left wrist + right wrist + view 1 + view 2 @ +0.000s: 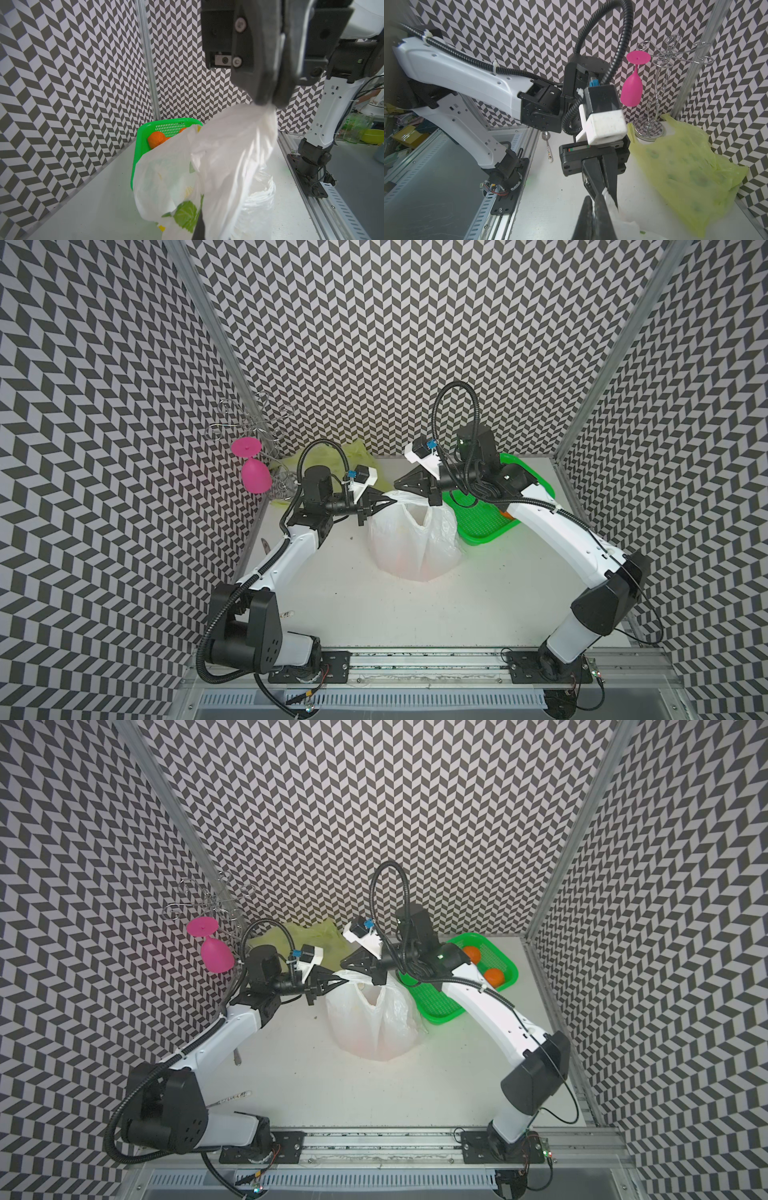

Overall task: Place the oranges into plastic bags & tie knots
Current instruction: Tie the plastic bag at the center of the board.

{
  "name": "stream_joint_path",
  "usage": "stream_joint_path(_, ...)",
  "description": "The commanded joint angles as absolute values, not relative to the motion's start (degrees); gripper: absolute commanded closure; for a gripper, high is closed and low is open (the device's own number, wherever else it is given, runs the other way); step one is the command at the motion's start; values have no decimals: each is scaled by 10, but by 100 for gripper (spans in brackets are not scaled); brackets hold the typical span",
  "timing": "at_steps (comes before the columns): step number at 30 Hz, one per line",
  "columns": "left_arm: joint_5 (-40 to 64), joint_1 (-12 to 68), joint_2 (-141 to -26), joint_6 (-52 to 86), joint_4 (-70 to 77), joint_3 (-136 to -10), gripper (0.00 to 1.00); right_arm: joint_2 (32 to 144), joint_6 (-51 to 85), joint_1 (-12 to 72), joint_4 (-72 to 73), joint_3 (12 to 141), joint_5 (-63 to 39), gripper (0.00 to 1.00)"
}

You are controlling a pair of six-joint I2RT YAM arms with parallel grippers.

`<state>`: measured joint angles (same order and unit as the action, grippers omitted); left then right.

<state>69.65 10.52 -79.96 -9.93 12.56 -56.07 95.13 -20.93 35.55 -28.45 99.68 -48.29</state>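
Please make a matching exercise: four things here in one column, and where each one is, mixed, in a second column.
1 white bag
2 yellow-green bag
3 oranges
4 pink glass

a in green basket
b hangs on rack
c held by left pincer and right pincer
d lies beside rack

Pairs: 1c, 2d, 3a, 4b

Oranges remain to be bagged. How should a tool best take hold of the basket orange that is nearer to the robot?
Across its round middle, straight down from above: the orange sits low in the green basket, close to its rim, so the walls likely block a sideways approach.
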Motion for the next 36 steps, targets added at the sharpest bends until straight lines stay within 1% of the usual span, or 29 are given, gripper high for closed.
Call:
stream_joint_path(1, 673, 109, -802, -62, 158, -580, 100, 906, -242, 350, -310, 959, -467, 95)
stream_joint_path(5, 663, 109, -800, -42, 165, -578, 100, 877, -232, 349, -295, 897, -459, 94)
stream_joint_path(10, 665, 109, -791, -32, 171, -570, 100, 873, -209, 349, -272, 848, -444, 95)
stream_joint_path(15, 670, 109, -782, -41, 164, -562, 100, 866, -189, 346, -239, 813, -398, 94)
stream_joint_path(20, 685, 109, -779, -66, 143, -561, 100, 866, -184, 330, -237, 813, -377, 95)
stream_joint_path(28, 710, 109, -781, -98, 113, -569, 100, 867, -236, 327, -277, 817, -376, 96)
stream_joint_path(32, 730, 109, -790, -148, 59, -585, 100, 868, -259, 324, -286, 819, -361, 98)
stream_joint_path(36, 744, 109, -801, -181, 28, -596, 95, 877, -275, 322, -297, 834, -363, 98)
